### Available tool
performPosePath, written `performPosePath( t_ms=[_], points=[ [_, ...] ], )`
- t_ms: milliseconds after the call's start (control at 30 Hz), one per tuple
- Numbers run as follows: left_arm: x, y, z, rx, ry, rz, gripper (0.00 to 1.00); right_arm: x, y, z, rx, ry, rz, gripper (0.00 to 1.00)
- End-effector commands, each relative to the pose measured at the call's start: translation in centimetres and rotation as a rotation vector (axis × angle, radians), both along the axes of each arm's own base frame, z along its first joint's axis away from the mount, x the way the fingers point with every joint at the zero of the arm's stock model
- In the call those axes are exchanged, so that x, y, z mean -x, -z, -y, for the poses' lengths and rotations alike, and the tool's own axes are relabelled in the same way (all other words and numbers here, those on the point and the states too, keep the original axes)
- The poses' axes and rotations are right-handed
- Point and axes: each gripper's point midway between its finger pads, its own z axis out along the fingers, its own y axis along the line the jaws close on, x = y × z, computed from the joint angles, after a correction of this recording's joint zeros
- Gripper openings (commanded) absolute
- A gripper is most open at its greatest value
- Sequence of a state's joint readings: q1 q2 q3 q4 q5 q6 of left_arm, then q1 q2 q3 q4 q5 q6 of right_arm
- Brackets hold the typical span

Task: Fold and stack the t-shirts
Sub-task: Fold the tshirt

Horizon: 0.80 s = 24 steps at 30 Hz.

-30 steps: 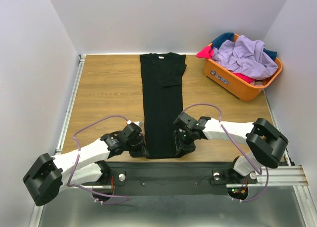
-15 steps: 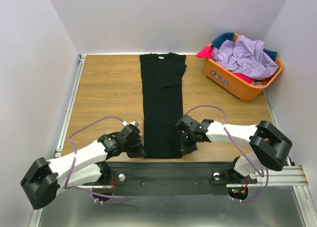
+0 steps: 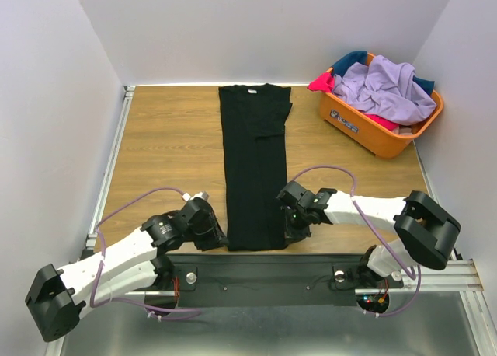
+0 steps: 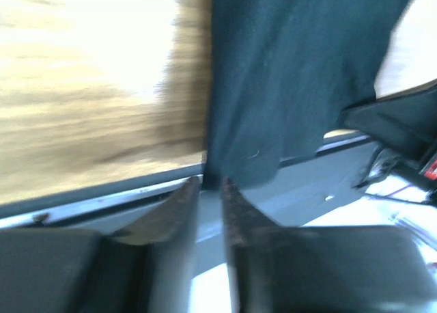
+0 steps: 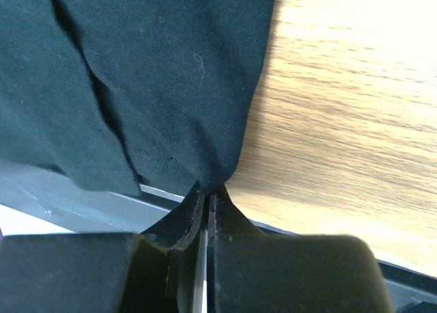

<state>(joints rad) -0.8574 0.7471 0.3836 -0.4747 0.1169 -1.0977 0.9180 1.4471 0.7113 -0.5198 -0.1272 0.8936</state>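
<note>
- The black t-shirt [image 3: 252, 169] lies folded into a long narrow strip down the middle of the table [image 3: 163, 146]. Its collar is at the far edge, and its near hem is at the near edge.
- The right gripper [image 3: 293, 230] is at the strip's near right corner. The wrist view shows its fingers [image 5: 184, 221] pressed together with the hem corner pinched between the tips.
- The left gripper [image 3: 216, 235] is at the near left corner. In a blurred wrist view a narrow slit shows between its fingers [image 4: 179, 210], and the cloth corner meets their tips. Whether the cloth is gripped cannot be told.
- Bare wood shows on both long sides of the strip, with a wider band on the right.
- The orange basket [image 3: 365, 130] stands in the far right corner, well apart from the strip. It holds the lavender [image 3: 384, 88], pink-red [image 3: 321, 82] and teal [image 3: 349, 61] shirts, heaped above the rim.
- White walls [image 3: 54, 99] close in the left, far and right edges.
</note>
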Motion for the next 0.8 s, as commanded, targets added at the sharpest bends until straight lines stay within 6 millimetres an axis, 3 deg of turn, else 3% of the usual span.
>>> performPosePath(
  t_ms=[0,133,233,767],
  points=[
    [0.1,-0.3,-0.7,-0.027,-0.025,-0.002,0.47,0.6,0.8,2.7,0.112,-0.005,0.007,0.03],
    [-0.7,-1.3,0.0,-0.014,-0.015,0.025,0.62,0.6,0.8,2.7,0.114,-0.011,0.006,0.03],
    [-1.4,-2.0,0.8,0.011,-0.012,0.052,0.68,0.6,0.7,2.7,0.114,-0.017,0.007,0.04],
    [-1.4,2.3,1.5,-0.092,0.087,-0.010,0.70,0.3,0.6,2.5,0.114,-0.014,0.016,0.04]
  ],
)
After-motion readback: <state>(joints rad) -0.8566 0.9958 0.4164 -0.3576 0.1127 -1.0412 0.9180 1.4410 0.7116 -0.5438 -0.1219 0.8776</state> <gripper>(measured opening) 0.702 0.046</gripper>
